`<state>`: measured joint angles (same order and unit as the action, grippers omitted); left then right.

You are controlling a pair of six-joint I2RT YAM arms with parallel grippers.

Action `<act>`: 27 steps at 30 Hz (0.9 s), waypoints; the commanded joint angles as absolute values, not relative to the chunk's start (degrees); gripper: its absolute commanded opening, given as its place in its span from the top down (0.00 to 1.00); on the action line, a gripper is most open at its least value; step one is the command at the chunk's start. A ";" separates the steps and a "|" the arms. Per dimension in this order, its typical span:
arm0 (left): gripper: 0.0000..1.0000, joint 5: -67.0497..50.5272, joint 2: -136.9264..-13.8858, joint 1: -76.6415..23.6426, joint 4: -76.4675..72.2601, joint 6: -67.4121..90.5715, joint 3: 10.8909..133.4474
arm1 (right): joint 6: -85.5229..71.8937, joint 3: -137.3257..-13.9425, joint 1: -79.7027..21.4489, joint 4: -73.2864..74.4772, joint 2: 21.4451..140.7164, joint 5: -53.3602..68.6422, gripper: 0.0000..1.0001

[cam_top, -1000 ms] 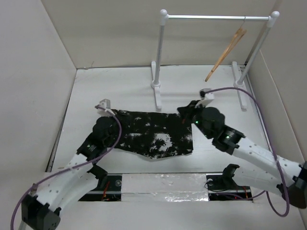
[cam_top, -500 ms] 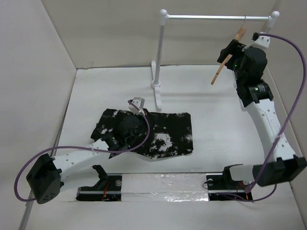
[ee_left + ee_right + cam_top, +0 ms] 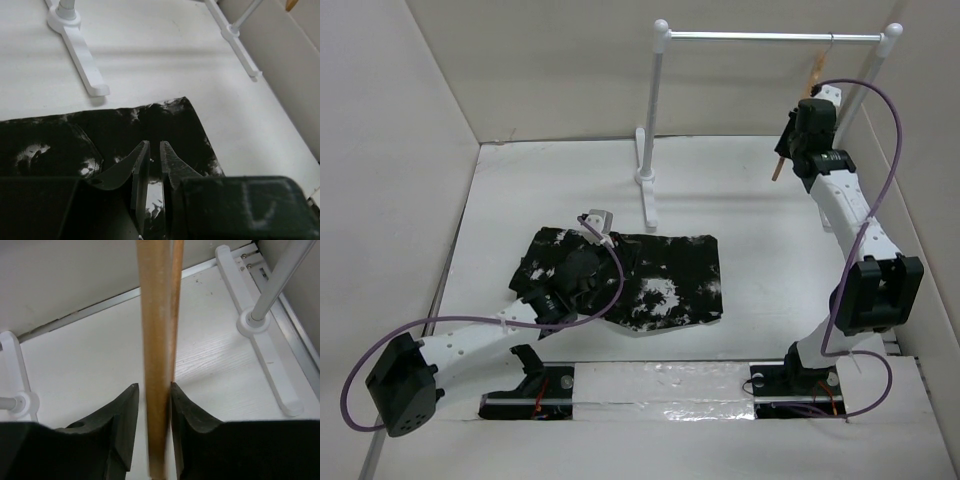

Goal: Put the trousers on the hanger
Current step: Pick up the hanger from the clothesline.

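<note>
The black trousers (image 3: 665, 270) with white splatter lie flat on the white table, their left part bunched. They also show in the left wrist view (image 3: 165, 117). My left gripper (image 3: 600, 268) lies low over their middle; in its wrist view the left gripper (image 3: 154, 144) has its jaws almost together with nothing between them. The tan wooden hanger (image 3: 817, 72) hangs tilted from the rack's rail at the back right. My right gripper (image 3: 788, 150) is raised at its lower arm. In its wrist view the right gripper (image 3: 152, 385) has its fingers closed round the hanger's bar (image 3: 157, 315).
The white pole rack (image 3: 770, 37) with ball-topped posts stands at the back; its left foot (image 3: 82, 55) and right foot (image 3: 267, 347) lie on the table. White walls enclose the table on three sides. A taped strip (image 3: 660, 385) runs between the arm bases.
My right arm rose from the trousers' right edge to the hanger and closed round its bar. My left gripper moved from the trousers' left edge to their middle; their left part now lies bunched.
</note>
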<state>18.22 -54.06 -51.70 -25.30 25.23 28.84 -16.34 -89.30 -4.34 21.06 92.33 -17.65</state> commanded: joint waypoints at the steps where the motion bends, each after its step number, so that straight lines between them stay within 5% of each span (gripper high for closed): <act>1: 0.88 17.40 -55.28 -51.86 -26.28 24.61 30.94 | -14.77 -88.88 -4.48 16.18 89.92 -16.18 0.77; 4: 0.88 17.05 -55.20 -51.86 -26.45 24.61 30.85 | -13.81 -86.58 -4.48 12.84 87.72 -15.39 1.00; 14: 0.82 17.93 -55.20 -51.86 -27.07 25.05 30.32 | -10.37 -83.59 -5.71 8.88 77.44 -19.25 1.00; 27: 0.64 18.37 -55.72 -51.86 -26.54 24.35 30.85 | -13.53 -61.10 -9.75 8.35 59.62 -15.21 1.00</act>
<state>18.22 -55.79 -51.70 -24.49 25.28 28.84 -12.67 -64.10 -7.57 12.40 64.29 -16.49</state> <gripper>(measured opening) 0.349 0.216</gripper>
